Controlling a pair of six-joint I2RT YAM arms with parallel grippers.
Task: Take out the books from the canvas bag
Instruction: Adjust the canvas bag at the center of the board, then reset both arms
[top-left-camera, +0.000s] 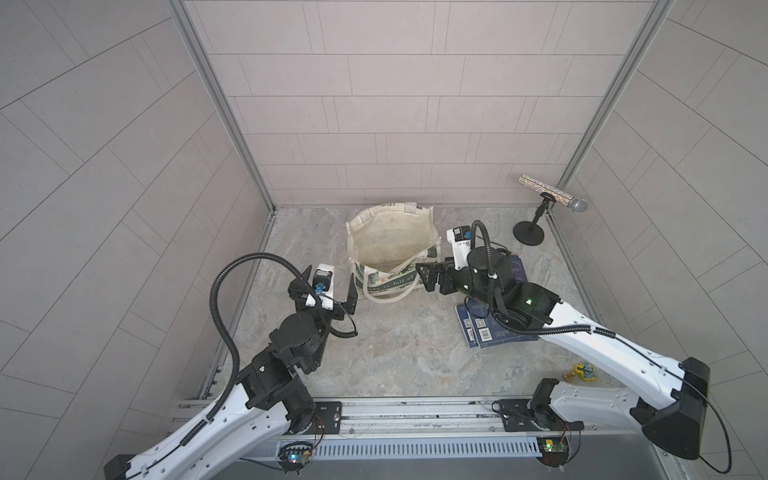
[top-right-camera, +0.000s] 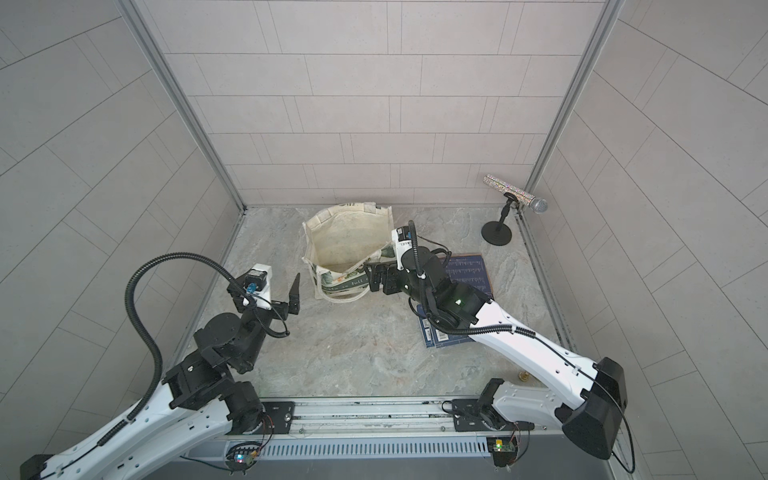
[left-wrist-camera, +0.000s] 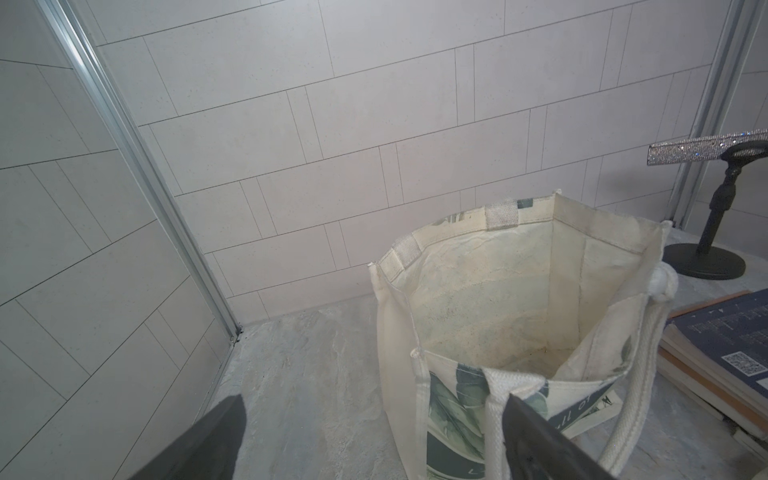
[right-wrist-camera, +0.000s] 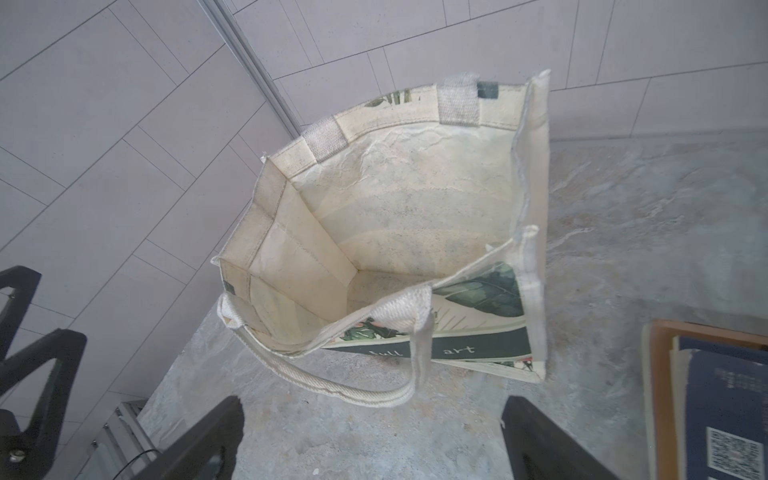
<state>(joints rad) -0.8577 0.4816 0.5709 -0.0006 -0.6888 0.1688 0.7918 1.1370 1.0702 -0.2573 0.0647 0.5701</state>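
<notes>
Both top views show the canvas bag (top-left-camera: 376, 243) standing upright near the back of the bench (top-left-camera: 395, 357), its mouth gaping so the cream lining is seen down to the bottom, and one handle (right-wrist-camera: 420, 349) drooping over the near side. The books (top-left-camera: 496, 334) lie flat in a loose stack on the bench just right of the bag, partly under the right arm, navy covers up with an orange-brown edge showing in the wrist views. The left fingers (left-wrist-camera: 216, 432) stand wide apart with nothing between them, one tip just beside the bag's near left corner; contact cannot be told. The right fingers (right-wrist-camera: 216, 428) are likewise spread and hold nothing, pointing at the near right corner. Grey marbled stone covers the bench, pale tiled walls with aluminium corner posts close it in, and a glittery microphone (top-left-camera: 552, 193) on a black stand sits in the far right corner
</notes>
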